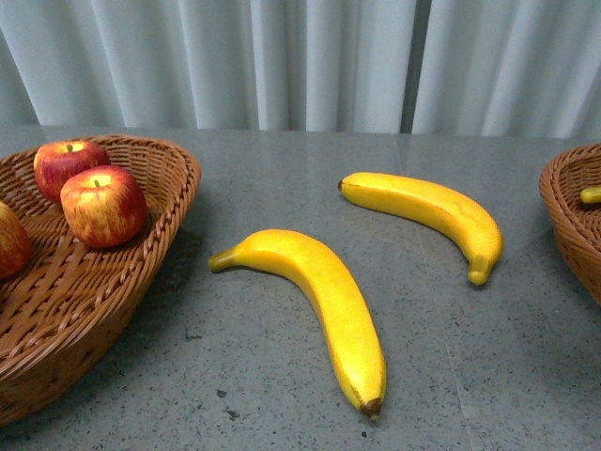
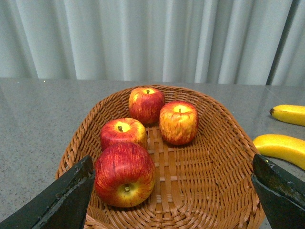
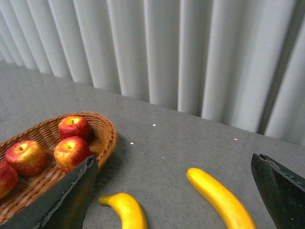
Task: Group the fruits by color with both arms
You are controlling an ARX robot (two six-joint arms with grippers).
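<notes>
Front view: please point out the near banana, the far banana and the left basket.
near banana [image 1: 324, 287], front view, its middle.
far banana [image 1: 424, 203], front view, its middle.
left basket [image 1: 188, 177], front view, right rim.

Four apples [image 2: 147, 104] [image 2: 178, 122] [image 2: 123, 132] [image 2: 125, 174], two loose bananas [image 1: 319, 291] [image 1: 427, 209], two baskets [image 1: 178, 167] [image 1: 563, 207]

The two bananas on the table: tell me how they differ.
The nearer banana lies closer to the apple basket; the farther banana lies closer to the right basket. The nearer banana's dark tip points toward the camera, the farther banana's toward the left. Both are bright yellow, curved, and lying loose on the table.
</notes>
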